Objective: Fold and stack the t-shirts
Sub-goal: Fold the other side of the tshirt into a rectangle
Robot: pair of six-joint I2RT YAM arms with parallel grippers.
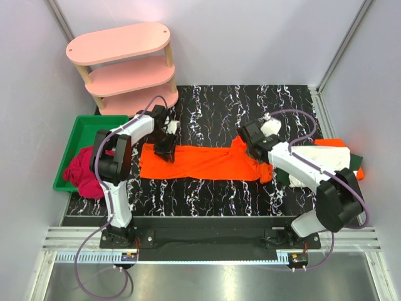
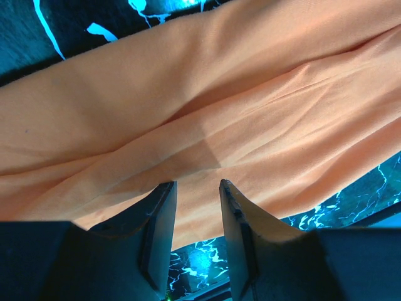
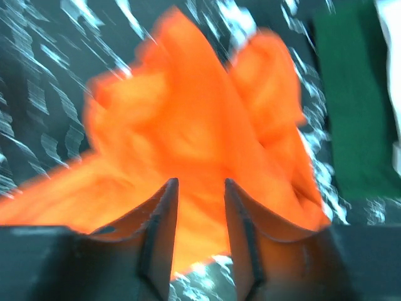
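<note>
**A:** Where does the orange shirt [image 1: 207, 163] lie?

**B:** Across the middle of the frame, stretched into a long band on the table [image 1: 250, 106]. Its lower edge runs fairly straight and its right end is bunched.

**A:** And the grippers?

**B:** The left gripper [image 1: 166, 150] sits on the band's left end, just inside the edge. The right gripper [image 1: 252, 145] is at the bunched end. In the left wrist view the fingers [image 2: 160, 226] stand a narrow way apart with cloth showing between them, but whether they pinch it cannot be told. The right wrist view is blurred. It shows the same narrow gap, with cloth heaped beyond the fingers [image 3: 156, 232], and the grip there is just as unclear.

**A:** Other shirts?

**B:** They are piled at the right of the frame, by the table's right edge. There is a white shirt [image 1: 326, 155], a small orange shirt [image 1: 331, 143] at its upper side, and a green shirt [image 1: 357, 165] peeking out at the lower right.

**A:** Room to move?

**B:** A wide stretch of bare marble lies above the band and a narrower strip below it. At the left edge sits a green bin [image 1: 78, 135] holding red cloth [image 1: 84, 172]. A pink shelf [image 1: 122, 63] stands at the upper left, its bottom tier over the table's corner.
</note>
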